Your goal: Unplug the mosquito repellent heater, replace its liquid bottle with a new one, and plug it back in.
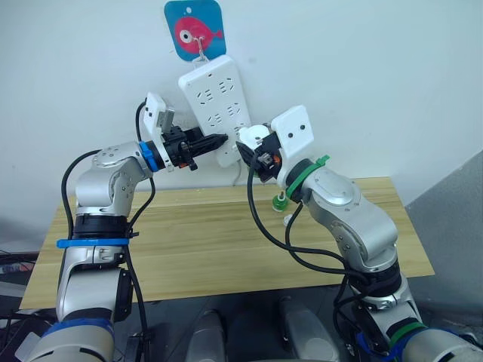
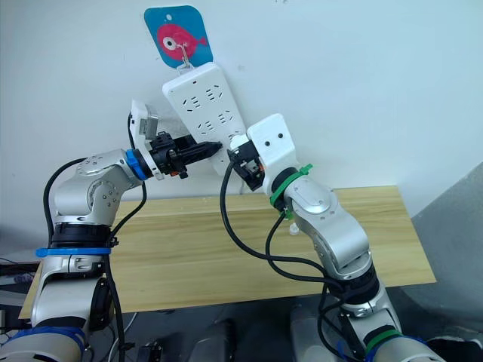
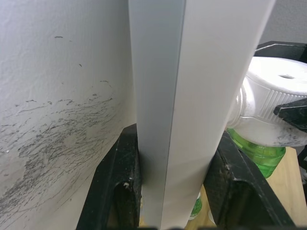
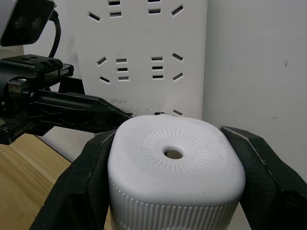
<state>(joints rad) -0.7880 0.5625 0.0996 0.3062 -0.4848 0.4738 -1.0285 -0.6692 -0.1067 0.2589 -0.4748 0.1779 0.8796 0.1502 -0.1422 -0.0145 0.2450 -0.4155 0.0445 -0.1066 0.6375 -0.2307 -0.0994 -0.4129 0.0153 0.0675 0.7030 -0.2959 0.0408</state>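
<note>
right wrist view, lower centre: we see right gripper [image 4: 175,177] clamped on heater [image 4: 175,165]; left gripper [image 3: 172,184] pinches power strip [image 1: 215,105], likely steadying it for plugging.

The power strip [image 1: 215,113] hangs tilted against the wall, its lower end crowded: the left pincer [image 1: 217,139] clamps its edge, and the right pincer [image 4: 172,191] holds the heater [image 4: 175,163] just before its sockets. Its upper sockets lie unblocked.
</note>
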